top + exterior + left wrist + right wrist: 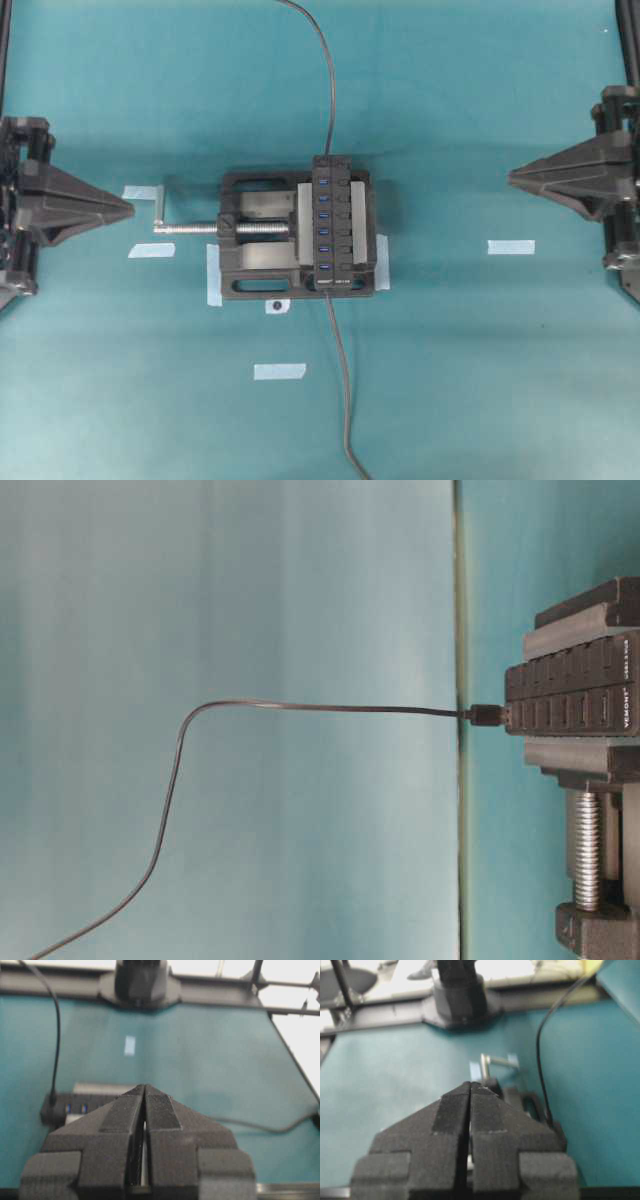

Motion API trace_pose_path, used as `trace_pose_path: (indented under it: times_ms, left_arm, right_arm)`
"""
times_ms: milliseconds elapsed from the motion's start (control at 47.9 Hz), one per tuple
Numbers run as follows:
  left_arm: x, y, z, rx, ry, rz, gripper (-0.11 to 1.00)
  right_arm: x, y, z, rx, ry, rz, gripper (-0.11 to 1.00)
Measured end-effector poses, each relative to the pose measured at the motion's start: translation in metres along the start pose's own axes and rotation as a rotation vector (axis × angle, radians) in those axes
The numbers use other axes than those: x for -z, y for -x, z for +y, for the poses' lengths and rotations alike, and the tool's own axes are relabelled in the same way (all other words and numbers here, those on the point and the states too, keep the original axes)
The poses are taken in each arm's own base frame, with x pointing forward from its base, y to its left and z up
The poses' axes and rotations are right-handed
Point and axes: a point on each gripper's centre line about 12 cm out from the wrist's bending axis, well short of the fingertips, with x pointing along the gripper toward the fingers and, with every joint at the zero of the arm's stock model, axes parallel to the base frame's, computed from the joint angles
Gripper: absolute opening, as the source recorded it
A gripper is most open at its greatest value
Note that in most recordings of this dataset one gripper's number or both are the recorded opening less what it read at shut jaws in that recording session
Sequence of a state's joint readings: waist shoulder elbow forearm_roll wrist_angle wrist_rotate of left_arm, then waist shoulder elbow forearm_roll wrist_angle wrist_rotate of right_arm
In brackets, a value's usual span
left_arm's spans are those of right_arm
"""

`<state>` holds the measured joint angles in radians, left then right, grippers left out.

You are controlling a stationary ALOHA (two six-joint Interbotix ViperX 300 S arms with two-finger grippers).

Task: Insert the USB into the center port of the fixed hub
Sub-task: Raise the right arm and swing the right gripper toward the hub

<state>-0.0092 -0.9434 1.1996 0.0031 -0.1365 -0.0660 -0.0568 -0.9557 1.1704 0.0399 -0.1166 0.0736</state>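
One fixed hub (333, 222), six blue ports, one vise (262, 236), two cables, six tape strips

I see the overhead view evenly and brightly lit, with soft shadows beside the vise (265, 245). Both wrist views are blurred, their top edges washed out by white glare. The table-level view looks hazy and pale.

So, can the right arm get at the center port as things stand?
Probably yes: the center port faces up, uncovered, on the fixed hub, and nothing stands between it and the shut, empty right tool.
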Motion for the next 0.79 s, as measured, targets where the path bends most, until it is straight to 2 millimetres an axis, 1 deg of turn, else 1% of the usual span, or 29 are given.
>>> trace_pose_path:
  times_ms: [146, 334, 563, 689, 793]
  left_arm:
    - [0.004, 0.000, 0.000, -0.004, -0.002, 0.061, 0.00]
    - [0.005, 0.000, 0.000, -0.006, -0.002, 0.084, 0.00]
    - [0.006, 0.000, 0.001, -0.008, -0.001, 0.092, 0.00]
    - [0.006, 0.000, 0.000, -0.006, -0.002, 0.092, 0.00]
    - [0.006, 0.000, 0.001, -0.008, -0.001, 0.092, 0.00]
  right_arm:
    - [-0.001, -0.006, -0.008, 0.047, -0.018, 0.102, 0.00]
    - [-0.002, -0.012, -0.023, 0.127, -0.030, 0.229, 0.00]
    - [-0.004, -0.018, -0.035, 0.186, -0.023, 0.293, 0.00]
    - [-0.003, -0.028, -0.038, 0.192, -0.025, 0.323, 0.00]
    - [-0.001, -0.041, -0.040, 0.195, -0.028, 0.363, 0.00]
